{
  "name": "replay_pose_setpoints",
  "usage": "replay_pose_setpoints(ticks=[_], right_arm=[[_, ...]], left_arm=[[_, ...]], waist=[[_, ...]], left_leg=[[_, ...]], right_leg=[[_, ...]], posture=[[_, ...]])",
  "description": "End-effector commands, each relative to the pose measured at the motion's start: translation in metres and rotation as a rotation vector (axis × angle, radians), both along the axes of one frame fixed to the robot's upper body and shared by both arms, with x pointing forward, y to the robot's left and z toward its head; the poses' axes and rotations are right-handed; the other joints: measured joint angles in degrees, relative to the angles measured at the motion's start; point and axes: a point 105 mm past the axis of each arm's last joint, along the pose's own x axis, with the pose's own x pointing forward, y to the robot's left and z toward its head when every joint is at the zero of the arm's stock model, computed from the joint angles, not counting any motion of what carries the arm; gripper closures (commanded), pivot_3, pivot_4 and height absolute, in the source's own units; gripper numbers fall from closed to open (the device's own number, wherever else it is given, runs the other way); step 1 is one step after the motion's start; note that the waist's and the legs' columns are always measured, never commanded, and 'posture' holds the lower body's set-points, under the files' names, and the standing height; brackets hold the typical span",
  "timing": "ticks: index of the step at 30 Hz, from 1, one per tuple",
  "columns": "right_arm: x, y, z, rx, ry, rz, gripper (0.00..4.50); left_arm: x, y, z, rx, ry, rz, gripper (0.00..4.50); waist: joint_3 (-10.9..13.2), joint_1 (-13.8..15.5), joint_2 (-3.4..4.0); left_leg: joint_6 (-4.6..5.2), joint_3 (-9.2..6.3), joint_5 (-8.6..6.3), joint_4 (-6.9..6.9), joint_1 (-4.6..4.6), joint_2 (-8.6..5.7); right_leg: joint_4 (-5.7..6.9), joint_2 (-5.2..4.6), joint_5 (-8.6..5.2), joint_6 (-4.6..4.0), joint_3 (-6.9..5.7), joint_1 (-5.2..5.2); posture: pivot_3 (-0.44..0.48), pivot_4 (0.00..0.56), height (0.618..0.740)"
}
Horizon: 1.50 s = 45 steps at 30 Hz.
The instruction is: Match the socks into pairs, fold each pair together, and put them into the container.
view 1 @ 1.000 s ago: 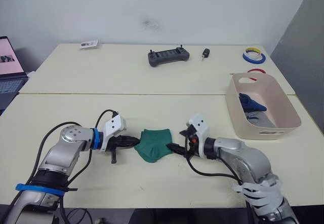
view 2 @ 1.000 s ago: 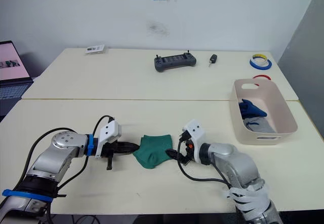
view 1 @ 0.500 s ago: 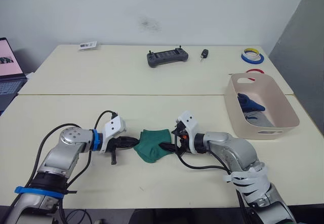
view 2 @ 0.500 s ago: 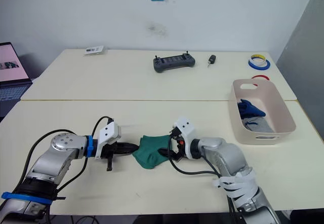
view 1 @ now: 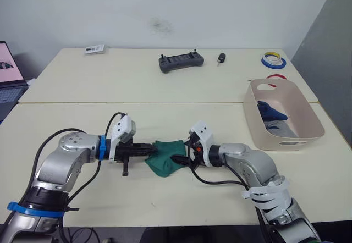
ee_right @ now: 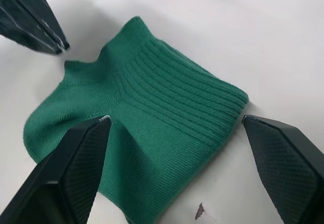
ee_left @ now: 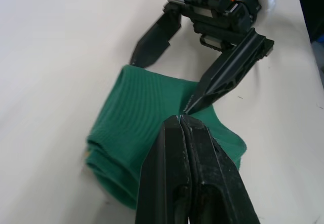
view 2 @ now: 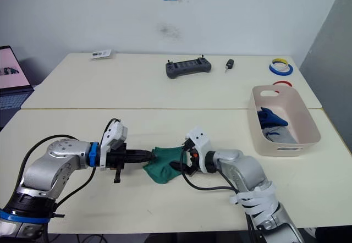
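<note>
You are working the green socks (view 1: 165, 156) on the near half of the tabletop (view 1: 181, 94). The left pincer (ee_left: 178, 124), fingers pressed together, is at the fabric's left edge; the right pincer (ee_right: 174, 127) is spreading wide astride it. Pinch both layers together before lifting. Further right, the container (view 1: 308, 123) is holding blue and grey socks

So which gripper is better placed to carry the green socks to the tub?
Probably the right gripper: open across the green socks, nearer the container. The left gripper is shut.
</note>
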Motion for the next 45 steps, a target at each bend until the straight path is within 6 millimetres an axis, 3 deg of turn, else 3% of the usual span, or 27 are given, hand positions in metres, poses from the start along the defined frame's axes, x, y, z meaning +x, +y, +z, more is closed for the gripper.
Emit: replay_pose_setpoints(ticks=[1,5,8,12,19,30,34,43,45], right_arm=[[-0.002,-0.001,-0.001,-0.010,-0.029,0.016,0.04],[-0.004,-0.002,-0.001,0.014,0.028,-0.010,0.04],[-0.001,-0.007,-0.011,-0.079,0.066,-0.052,0.04],[-0.007,0.002,-0.013,-0.088,0.094,-0.020,0.04],[-0.016,0.027,-0.010,-0.049,0.118,0.030,0.04],[-0.014,0.033,0.000,0.016,0.136,0.038,0.04],[-0.015,0.035,0.001,0.029,0.136,0.037,0.88],[-0.010,0.034,0.010,0.055,0.091,0.026,4.07],[-0.010,0.031,0.015,0.063,0.057,0.031,4.47]], left_arm=[[0.006,0.007,-0.013,0.053,-0.020,0.029,4.50],[0.013,0.011,-0.027,0.079,-0.022,0.047,4.50],[0.012,0.011,-0.037,0.097,-0.010,0.042,4.50],[0.006,0.016,-0.045,0.120,0.000,0.040,4.50],[0.000,0.023,-0.048,0.132,0.010,0.059,4.50],[-0.002,0.028,-0.051,0.145,0.012,0.074,4.50],[-0.002,0.029,-0.051,0.148,0.009,0.078,4.50],[0.000,0.034,-0.049,0.151,-0.005,0.095,4.50],[0.002,0.034,-0.045,0.135,-0.011,0.103,4.50]], waist=[[0.0,0.0,0.00],[0.0,0.2,-0.01],[0.0,0.2,0.00],[0.0,0.2,0.00],[-0.1,-0.5,0.01],[-0.1,-1.0,0.03],[-0.1,-1.0,0.03],[-0.1,-1.1,0.05],[-0.1,-1.0,0.05]], left_leg=[[0.00,0.00,0.00,0.00,0.00,0.00],[0.00,-0.01,0.00,0.01,-0.05,0.01],[0.00,0.00,0.00,0.01,-0.05,0.01],[0.00,-0.01,0.00,0.00,0.01,-0.01],[0.01,-0.01,-0.01,-0.06,0.24,0.03],[0.01,-0.04,-0.01,-0.10,0.27,0.06],[0.01,-0.03,-0.01,-0.10,0.27,0.06],[0.01,-0.03,-0.01,-0.12,0.24,0.06],[0.01,-0.04,-0.01,-0.12,0.24,0.06]], right_leg=[[0.00,0.00,0.00,0.00,0.00,0.00],[-0.01,-0.01,0.00,0.00,-0.01,-0.02],[0.00,-0.04,0.00,0.00,0.00,-0.01],[-0.01,-0.09,0.00,0.00,-0.02,0.05],[0.00,-0.06,0.00,0.00,0.01,0.16],[0.01,-0.03,0.00,0.00,0.00,0.16],[0.00,-0.03,0.00,0.00,0.00,0.15],[0.00,-0.04,0.00,0.00,0.00,0.13],[0.00,-0.04,0.00,0.00,0.00,0.13]], posture=[[0.000,0.150,0.740],[0.000,0.150,0.740],[0.000,0.150,0.740],[0.000,0.150,0.740],[0.000,0.150,0.740],[0.000,0.150,0.740],[0.000,0.150,0.740],[0.000,0.150,0.740],[0.000,0.150,0.740]])
